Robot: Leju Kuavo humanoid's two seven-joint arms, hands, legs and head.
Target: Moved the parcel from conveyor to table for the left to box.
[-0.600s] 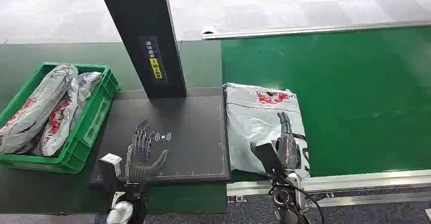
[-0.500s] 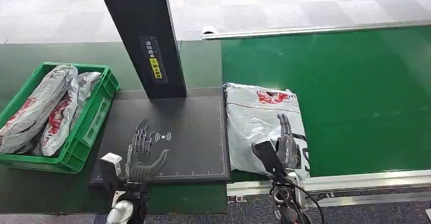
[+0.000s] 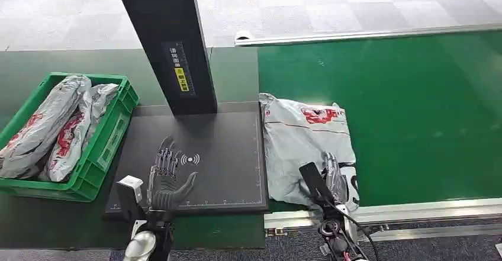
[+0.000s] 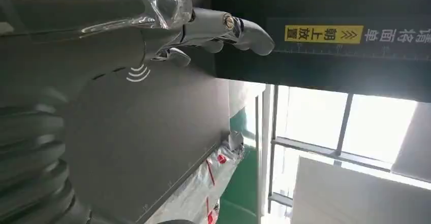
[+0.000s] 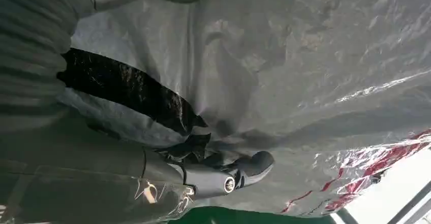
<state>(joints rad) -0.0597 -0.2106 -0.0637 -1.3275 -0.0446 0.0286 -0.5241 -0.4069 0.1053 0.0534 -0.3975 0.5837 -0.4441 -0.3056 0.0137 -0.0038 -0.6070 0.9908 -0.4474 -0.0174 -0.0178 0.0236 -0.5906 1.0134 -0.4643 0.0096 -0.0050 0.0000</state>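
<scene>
Grey crinkled plastic mailer parcel [image 3: 305, 145] lies on green conveyor belt [image 3: 414, 113], right robot hand [image 3: 332, 178] clenching its 6 o'clock edge, left robot hand [image 3: 166, 175] open over the dark worktop; slick film may slip.

A floor of pale grey carpet tiles [image 3: 331, 6] runs across the far side of the room, with darker grey carpet [image 3: 426, 246] along the near edge. A wide black post [image 3: 169, 42] with a yellow label [image 3: 181, 79] rises from the dark worktop [image 3: 35, 219]. The left wrist view shows bright windows [image 4: 325, 132] with dark frames, daylight washing through them.
</scene>
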